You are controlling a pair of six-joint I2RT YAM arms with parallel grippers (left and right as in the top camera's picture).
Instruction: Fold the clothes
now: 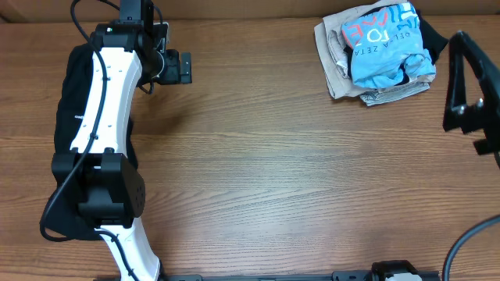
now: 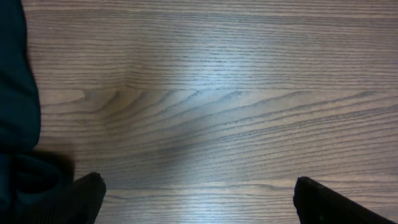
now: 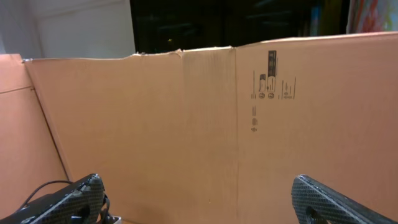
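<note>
The clothes lie in two places. A crumpled pile at the back right has a light blue T-shirt with red and dark lettering on top of a beige garment. A black garment lies along the left edge, partly hidden under my white left arm; its edge shows in the left wrist view. My left gripper is open over bare wood, right of that black cloth, holding nothing. My right gripper is open and empty, raised at the far right and facing a cardboard wall, right of the pile.
The wooden table stretches between the two arms. A cardboard wall stands along the table's side. The right arm hangs beside the pile, and the left arm's base is at the front left.
</note>
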